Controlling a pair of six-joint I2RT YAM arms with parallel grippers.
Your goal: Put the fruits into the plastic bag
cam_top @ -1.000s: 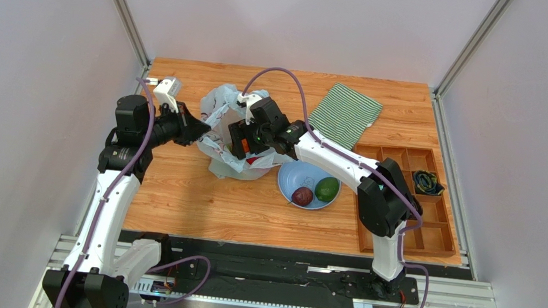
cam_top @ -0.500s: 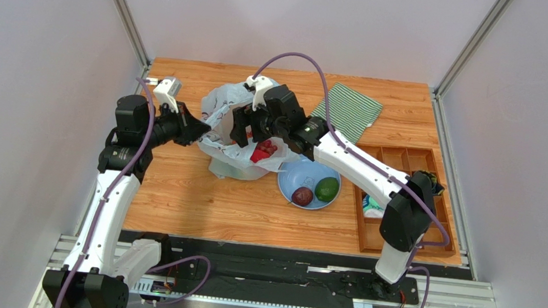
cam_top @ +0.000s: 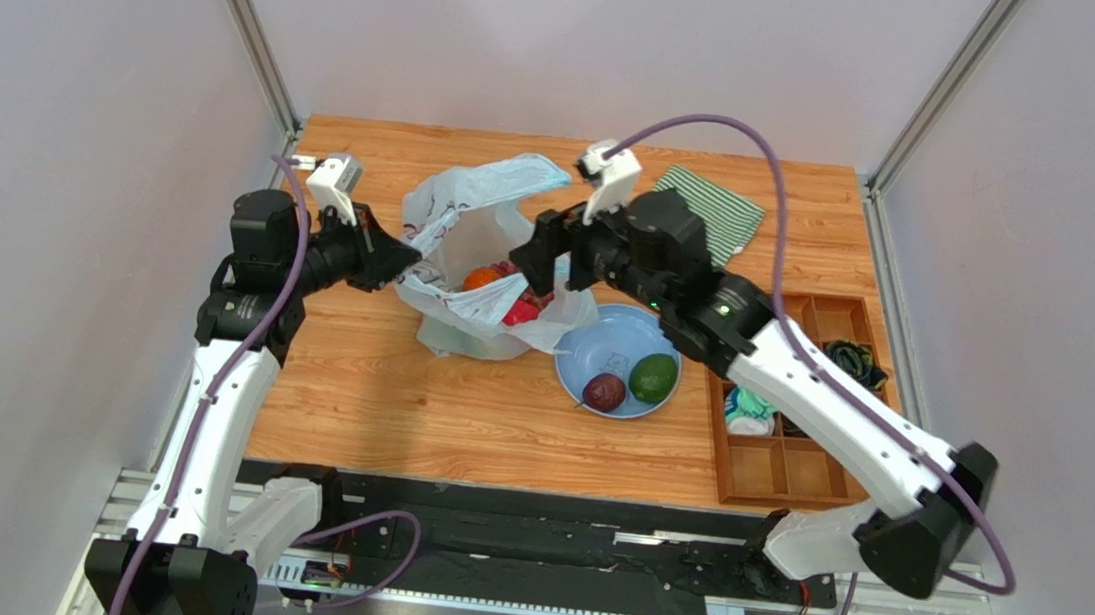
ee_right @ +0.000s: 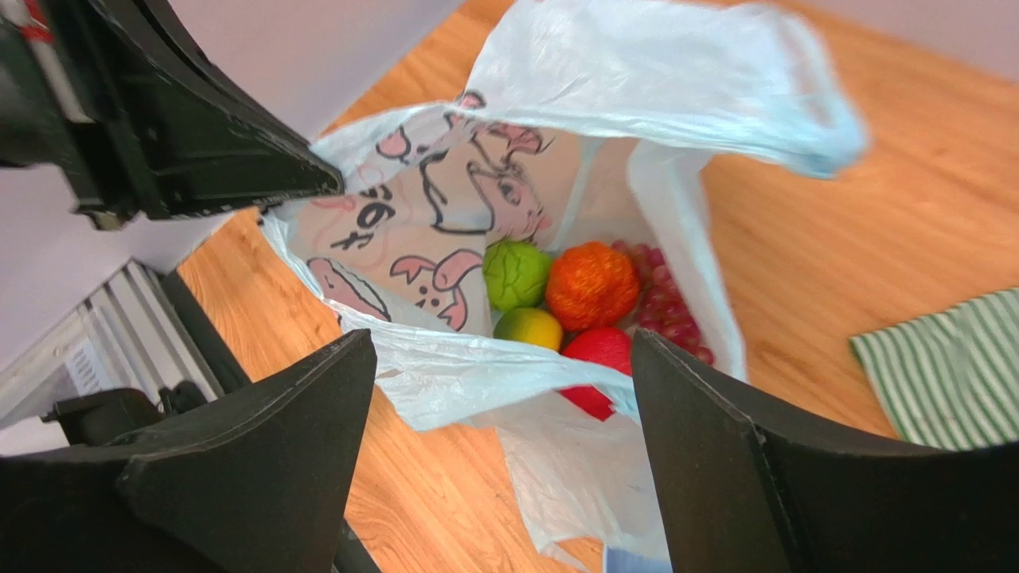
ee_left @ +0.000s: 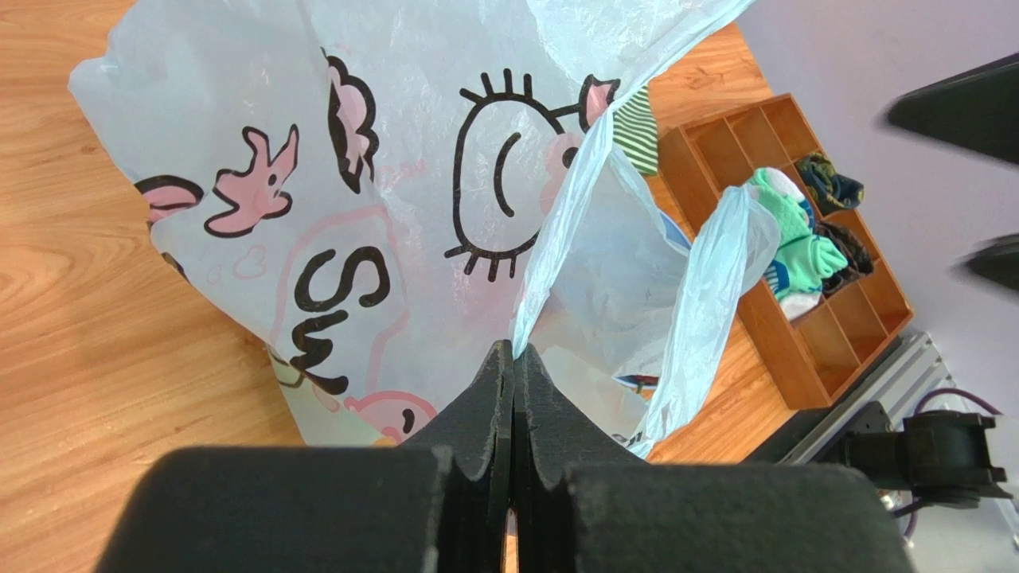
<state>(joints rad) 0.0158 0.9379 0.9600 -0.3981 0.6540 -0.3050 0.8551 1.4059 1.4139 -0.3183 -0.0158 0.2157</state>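
The plastic bag (ee_left: pixel 395 179) is pinched at its rim by the left gripper (ee_left: pixel 514 358). The jaws are pressed fully together on a fold of the thin film, and the mouth is drawn open toward the left of the table. Above that mouth hangs the right gripper (ee_right: pixel 500 358), jaws spread wide with nothing between them (plainly empty).

Below it, inside the bag, a bright green ball (ee_right: pixel 516 275), an orange fruit (ee_right: pixel 591 284), a small yellow-green one (ee_right: pixel 530 326), a red apple (ee_right: pixel 604 349) and red-purple grapes (ee_right: pixel 660 305) are heaped together, touching. Just right of the bag, two fruits are seen on the blue plate (cam_top: pixel 618 348): a dark purple one (cam_top: pixel 603 392) and a green one (cam_top: pixel 653 378), side by side. Farther out, a green striped cloth (cam_top: pixel 720 222) lies at the far side and a wooden tray (cam_top: pixel 771 477) at the right edge.

The film is judged light, limp and slippery (it would likely sag shut if let go), so the rim pinch is best not released. The two plate fruits look firm, smooth and round, and are apt to roll. Each would best be taken from above, across its widest part, with the jaws centred. The purple one, nearer the plate's front rim, offers slightly freer access.
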